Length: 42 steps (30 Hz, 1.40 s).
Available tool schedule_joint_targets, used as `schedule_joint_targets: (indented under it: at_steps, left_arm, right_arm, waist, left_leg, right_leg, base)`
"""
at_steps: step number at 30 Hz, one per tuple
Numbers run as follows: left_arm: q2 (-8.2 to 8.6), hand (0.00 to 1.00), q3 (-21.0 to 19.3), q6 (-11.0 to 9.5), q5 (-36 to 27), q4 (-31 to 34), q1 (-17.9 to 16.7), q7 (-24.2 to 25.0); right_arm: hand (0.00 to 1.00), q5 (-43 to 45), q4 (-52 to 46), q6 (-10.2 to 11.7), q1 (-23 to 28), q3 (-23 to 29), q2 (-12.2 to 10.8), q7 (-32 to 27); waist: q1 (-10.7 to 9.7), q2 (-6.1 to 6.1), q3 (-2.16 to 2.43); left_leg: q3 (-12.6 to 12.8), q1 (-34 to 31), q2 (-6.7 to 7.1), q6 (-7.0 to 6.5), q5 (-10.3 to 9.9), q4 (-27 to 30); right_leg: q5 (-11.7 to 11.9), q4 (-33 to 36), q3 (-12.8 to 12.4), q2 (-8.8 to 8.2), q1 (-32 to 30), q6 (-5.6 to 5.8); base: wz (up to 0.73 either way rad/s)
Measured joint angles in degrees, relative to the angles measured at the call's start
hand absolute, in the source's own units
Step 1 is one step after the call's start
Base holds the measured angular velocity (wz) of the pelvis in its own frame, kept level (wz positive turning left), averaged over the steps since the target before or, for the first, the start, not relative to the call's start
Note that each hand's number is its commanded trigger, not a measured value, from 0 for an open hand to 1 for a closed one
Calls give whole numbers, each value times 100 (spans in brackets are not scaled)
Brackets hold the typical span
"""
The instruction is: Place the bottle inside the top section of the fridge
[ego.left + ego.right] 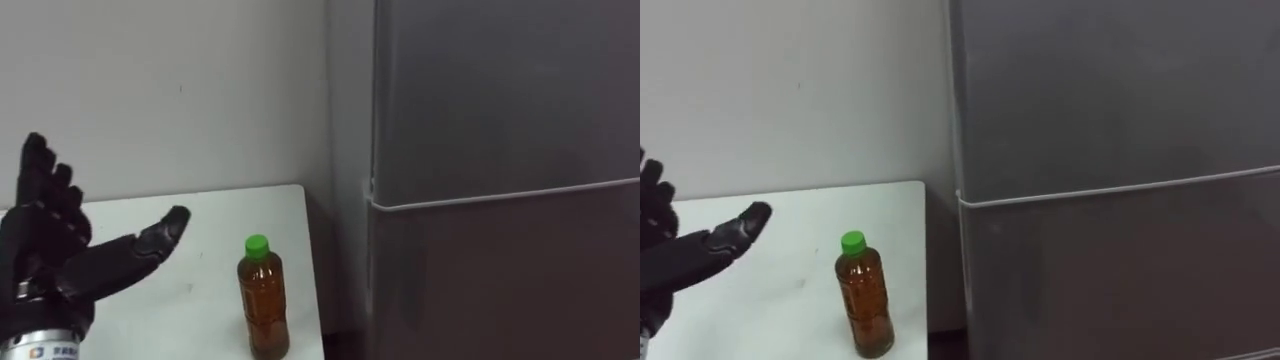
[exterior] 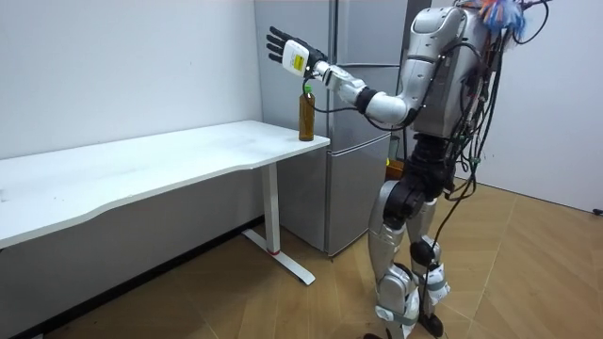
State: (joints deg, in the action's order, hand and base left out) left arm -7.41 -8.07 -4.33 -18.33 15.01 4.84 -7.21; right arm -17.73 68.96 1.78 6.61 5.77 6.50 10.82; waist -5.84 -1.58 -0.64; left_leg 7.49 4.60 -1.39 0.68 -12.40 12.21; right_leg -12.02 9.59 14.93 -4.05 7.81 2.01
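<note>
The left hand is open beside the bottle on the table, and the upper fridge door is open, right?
No, the upper fridge door is shut, as the left eye view shows; the left hand is open beside the bottle on the table.

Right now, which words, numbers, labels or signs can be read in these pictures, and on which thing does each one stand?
No text can be read here.
On the left hand, the small print on the pale wrist band is too blurred to read.
The bottle shows no label or print.
The fridge has plain doors, no sign.
</note>
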Motion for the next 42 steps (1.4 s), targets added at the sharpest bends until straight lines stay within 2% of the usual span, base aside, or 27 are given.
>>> schedule_joint_targets:
  at_steps: [4, 9, 14, 20, 22, 25, 30, 33, 38, 41, 42]
  left_arm:
    - [4, 0, 113, 140, -15, 14, 341, 290]
    - [2, 0, 235, 179, -21, 83, 626, 516]
    - [-4, 0, 406, 251, -151, 83, 736, 574]
    - [-6, 0, 624, 527, -228, 82, 814, 789]
    - [-5, 0, 650, 637, -227, 79, 970, 794]
    - [-6, 0, 686, 668, -227, 79, 1106, 798]
    - [-5, 0, 766, 725, -230, 81, 1126, 891]
    - [-5, 0, 893, 810, -232, 84, 1126, 948]
    - [-5, 0, 950, 817, -237, 92, 1127, 1076]
    - [-7, 0, 1101, 816, -240, 92, 1132, 1197]
    - [-7, 0, 1159, 817, -240, 92, 1132, 1266]
  right_arm:
    - [0, 8, -6, -3, -15, -4, 7, 25]
    - [0, 18, 0, -30, -48, -2, 13, 17]
    - [0, -8, 128, -73, -139, -7, 24, 6]
    - [0, -292, 250, -236, -218, -95, 52, 8]
    - [0, -471, 251, -259, -219, -231, 84, -6]
    - [0, -497, 250, -265, -219, -231, 91, -15]
    - [0, -494, 232, -274, -232, -229, 99, -21]
    - [0, -487, 230, -274, -233, -225, 103, -20]
    - [0, -445, 241, -307, -327, -226, 114, -20]
    - [0, -445, 233, -307, -330, -237, 130, -20]
    - [0, -441, 233, -307, -343, -238, 147, -21]
  waist:
    - [-39, -30, 29]
    - [-107, -63, 54]
    - [-208, -59, 51]
    - [-222, -39, 38]
    - [-223, -52, 33]
    - [-248, -74, 34]
    - [-347, -123, 22]
    - [-387, -145, 32]
    - [-489, -206, 65]
    - [-500, -226, 59]
    - [-502, -236, 43]
  left_leg:
    - [26, -1, 1, 0, 0, -5]
    - [33, 7, -1, 0, 0, -4]
    - [33, 17, -6, -1, 0, -3]
    - [33, 5, -6, -11, 6, 4]
    - [34, 4, -6, -12, 7, 7]
    - [37, 3, -5, -13, 8, 6]
    - [77, -11, -5, -12, 8, -4]
    - [162, -19, -5, -12, 8, -8]
    - [185, -48, -6, -11, 8, -14]
    - [181, -41, -6, -11, 8, -55]
    - [181, -41, -5, -11, 8, -59]
  right_leg:
    - [1, 12, -71, 0, -41, 1]
    - [4, 23, -55, 0, -44, -2]
    - [27, 31, -64, 2, -36, -11]
    - [45, 10, -80, 5, -37, -3]
    - [46, 14, -84, 5, -38, -3]
    - [48, 12, -91, 7, -27, -4]
    - [47, -15, -88, 6, -47, -3]
    - [50, -69, -99, 5, -40, 1]
    - [52, -82, -128, 5, -86, 1]
    - [53, -78, -127, 3, -88, 0]
    - [53, -76, -132, 3, -92, 1]
  base:
    - [-11]
    - [0]
    - [0]
    - [0]
    - [0]
    - [0]
    - [-2]
    - [-2]
    - [-3]
    - [0]
    - [0]
